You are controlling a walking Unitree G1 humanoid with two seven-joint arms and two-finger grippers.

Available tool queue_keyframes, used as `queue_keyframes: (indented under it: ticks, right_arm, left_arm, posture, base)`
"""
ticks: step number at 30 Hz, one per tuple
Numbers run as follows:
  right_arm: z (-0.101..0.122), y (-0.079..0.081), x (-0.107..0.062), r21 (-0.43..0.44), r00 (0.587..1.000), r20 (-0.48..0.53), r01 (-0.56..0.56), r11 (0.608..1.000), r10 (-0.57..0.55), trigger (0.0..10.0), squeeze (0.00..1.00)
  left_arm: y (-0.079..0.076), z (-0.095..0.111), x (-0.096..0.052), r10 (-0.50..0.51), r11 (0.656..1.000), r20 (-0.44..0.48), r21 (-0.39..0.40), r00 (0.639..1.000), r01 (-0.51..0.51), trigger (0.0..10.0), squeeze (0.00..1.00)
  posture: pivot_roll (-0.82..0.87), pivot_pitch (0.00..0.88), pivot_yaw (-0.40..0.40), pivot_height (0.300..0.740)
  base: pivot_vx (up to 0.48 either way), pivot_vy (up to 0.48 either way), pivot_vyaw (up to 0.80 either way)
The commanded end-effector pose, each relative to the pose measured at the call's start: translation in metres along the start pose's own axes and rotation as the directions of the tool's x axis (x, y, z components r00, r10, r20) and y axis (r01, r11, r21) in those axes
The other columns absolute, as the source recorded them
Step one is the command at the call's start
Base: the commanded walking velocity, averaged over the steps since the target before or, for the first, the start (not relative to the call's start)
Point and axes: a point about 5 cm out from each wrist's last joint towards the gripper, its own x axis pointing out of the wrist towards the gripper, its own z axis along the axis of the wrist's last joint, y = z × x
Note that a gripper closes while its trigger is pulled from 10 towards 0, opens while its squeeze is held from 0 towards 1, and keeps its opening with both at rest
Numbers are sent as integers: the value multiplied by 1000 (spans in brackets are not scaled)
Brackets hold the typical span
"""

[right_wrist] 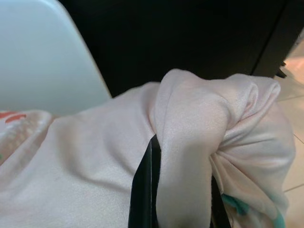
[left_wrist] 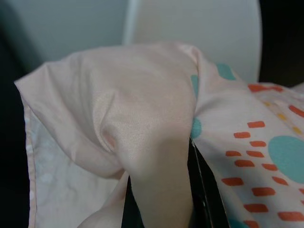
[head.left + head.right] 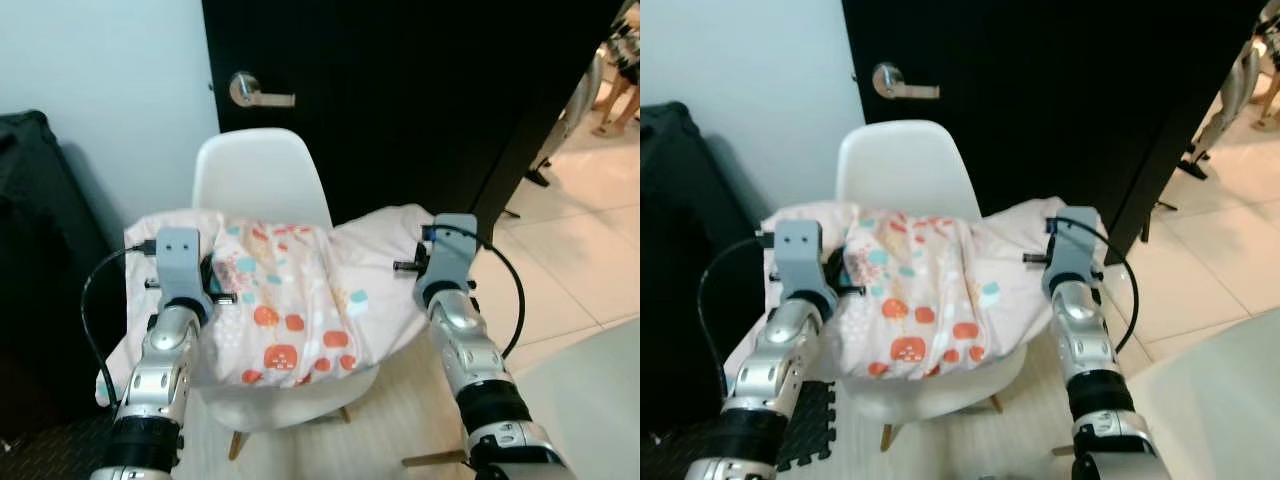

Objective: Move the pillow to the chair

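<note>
A pale pink pillow (image 3: 290,300) printed with orange and teal shapes is held up over the seat of a white plastic chair (image 3: 260,170), its ends drooping over both sides. My left gripper (image 3: 185,262) is shut on the pillow's left end, where bunched fabric (image 2: 142,142) wraps over the fingers. At the other end my right gripper (image 3: 445,255) is shut on a fold of pink cloth (image 1: 190,123), with one black finger (image 1: 145,190) showing on each side of it. Both wrists are above the seat.
A black door with a silver lever handle (image 3: 255,92) stands right behind the chair. A dark bulky object (image 3: 40,250) stands at the left by the wall. At the far right a person's legs (image 3: 620,80) stand on the light tiled floor (image 3: 580,250).
</note>
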Motion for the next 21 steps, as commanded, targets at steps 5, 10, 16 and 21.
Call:
queue_keyframes:
  ticks: [5,10,16,21]
  right_arm:
    - [10,5,3,-9,998,49,-29,1000,29,10000,0]
    - [7,5,4,10,999,24,-33,999,33,10000,0]
    - [4,8,6,20,998,-2,-56,998,56,10000,0]
    - [5,8,7,18,998,-2,-66,998,66,10000,0]
  left_arm:
    - [0,10,4,-15,999,47,35,999,13,10000,0]
    - [1,9,6,-11,999,44,42,999,10,10000,0]
    - [9,10,17,14,998,34,56,999,-15,10000,0]
    - [9,15,24,7,997,45,83,999,-11,10000,0]
  posture:
    - [-10,35,-44,730]
    - [-11,40,-45,730]
    - [-18,74,-45,705]
    - [-20,93,-39,680]
  base:
    - [0,0,0]
    - [0,0,0]
    - [0,0,0]
    - [0,0,0]
